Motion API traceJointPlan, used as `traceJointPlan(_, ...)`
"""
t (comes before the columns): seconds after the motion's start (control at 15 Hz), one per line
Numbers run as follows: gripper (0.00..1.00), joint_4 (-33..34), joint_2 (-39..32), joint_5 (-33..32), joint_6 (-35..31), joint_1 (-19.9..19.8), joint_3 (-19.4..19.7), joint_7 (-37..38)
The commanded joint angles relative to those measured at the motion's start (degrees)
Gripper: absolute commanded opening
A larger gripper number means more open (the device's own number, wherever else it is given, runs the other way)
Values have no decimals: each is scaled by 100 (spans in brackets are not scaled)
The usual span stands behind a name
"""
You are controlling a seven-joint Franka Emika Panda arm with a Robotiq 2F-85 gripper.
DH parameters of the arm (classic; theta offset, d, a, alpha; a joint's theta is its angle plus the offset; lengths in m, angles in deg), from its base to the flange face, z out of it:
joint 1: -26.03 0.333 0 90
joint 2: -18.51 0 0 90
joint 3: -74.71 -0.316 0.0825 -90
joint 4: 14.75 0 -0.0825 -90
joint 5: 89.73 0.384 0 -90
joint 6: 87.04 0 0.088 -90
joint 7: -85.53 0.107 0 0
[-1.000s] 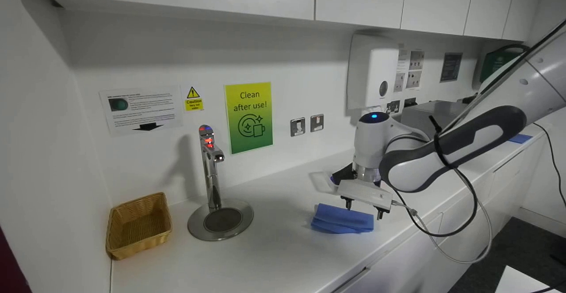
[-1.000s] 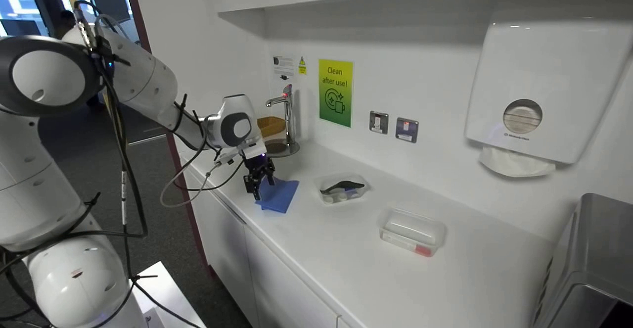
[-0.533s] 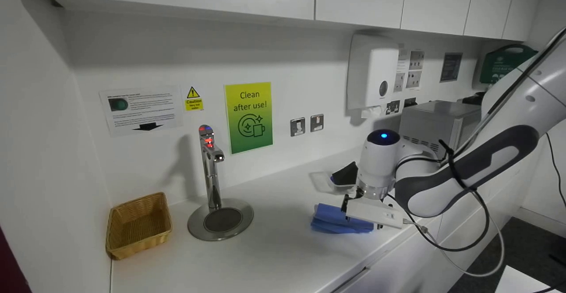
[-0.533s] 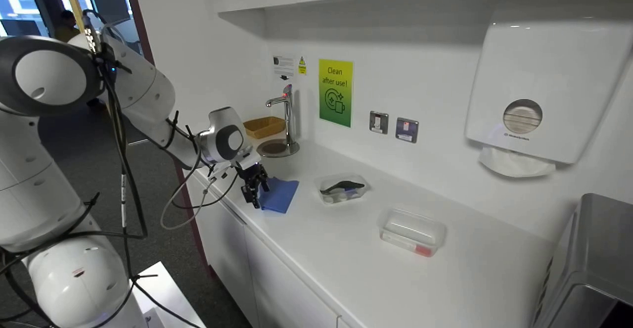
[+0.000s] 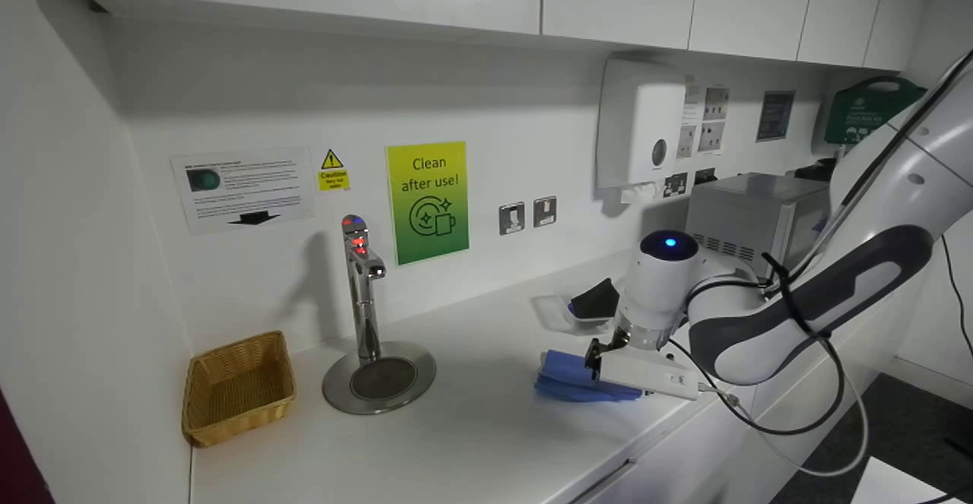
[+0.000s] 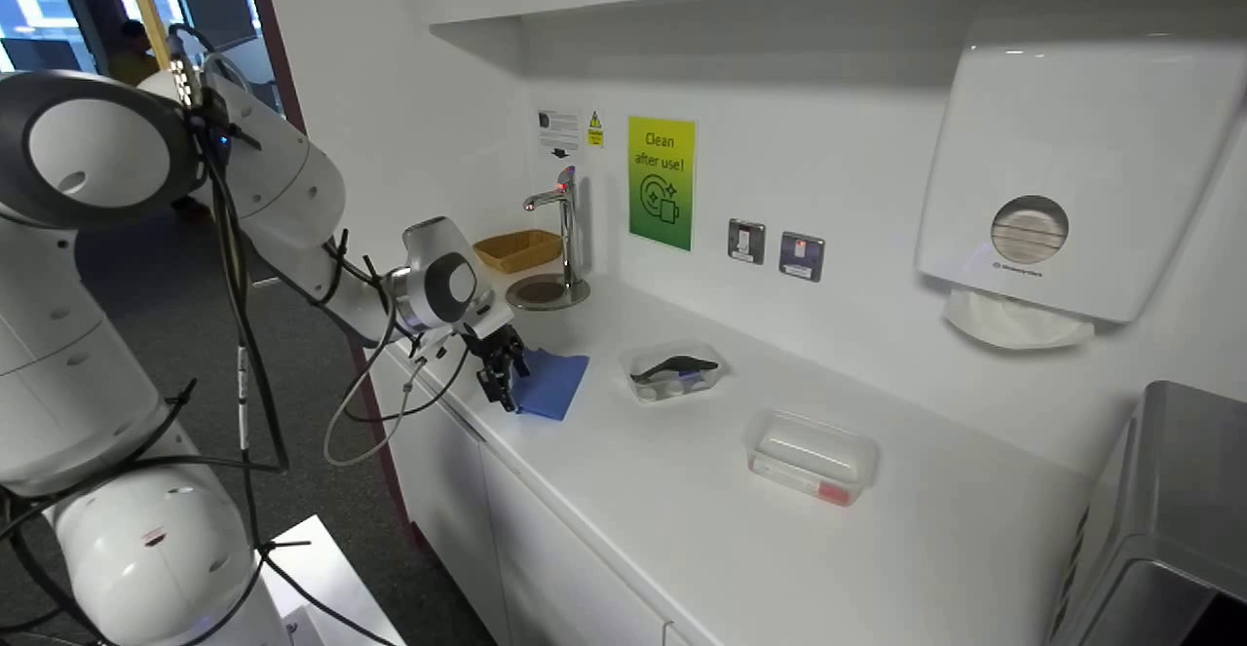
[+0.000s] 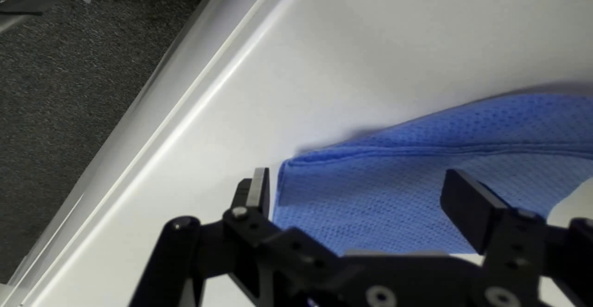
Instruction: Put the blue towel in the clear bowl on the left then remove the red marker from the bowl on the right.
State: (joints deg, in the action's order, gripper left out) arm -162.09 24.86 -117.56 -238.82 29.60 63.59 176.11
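Step one in hand: picking up the blue towel (image 7: 370, 200), not gripped yet. It lies folded on the worktop (image 7: 394, 43), near the front edge. End effector (image 7: 356, 177) is low over one end of it, jaws spread wide, nothing held. In the wrist view one finger (image 7: 257, 189) stands just beyond the towel's end, over bare worktop; the other finger (image 7: 468, 200) is over the cloth, so a close would work along it. Can't tell from these angles whether the tips touch anything or hang just above. Next move: make sure the tips are right down, then close so that the end bunches into a ridge the jaws can pinch. Closing high would likely skim the cloth or take just the top layer. After that, straight lift and carry along the worktop to the left bowl (image 6: 697, 385), clear, nearer the tap (image 6: 571, 242) in an exterior view; that's my reading of "left". It has a dark item (image 6: 672, 365) in it, so the towel would go on top; centre it before letting go or it may drape over the rim. Step two not started: the red marker (image 6: 834, 494), if I read the reddish patch right, sits at a lower corner of the right bowl (image 6: 809, 446). Looks tight against the bowl's side, so that pick should want a finer approach.
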Motion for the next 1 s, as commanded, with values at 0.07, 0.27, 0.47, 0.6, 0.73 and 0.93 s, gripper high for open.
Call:
traceJointPlan(0.07,100,-203,5,-255,-602,-134,115,69)
traceJointPlan(0.27,100,-302,-113,-16,-1001,-127,223,-216)
traceJointPlan(0.47,100,-440,-297,300,-1446,-82,339,-560)
traceJointPlan(0.6,100,-497,-356,442,-1599,-90,398,-747)
traceJointPlan(0.73,100,-516,-384,548,-1663,-97,441,-865)
traceJointPlan(0.93,72,-516,-390,552,-1659,-93,464,-1016)
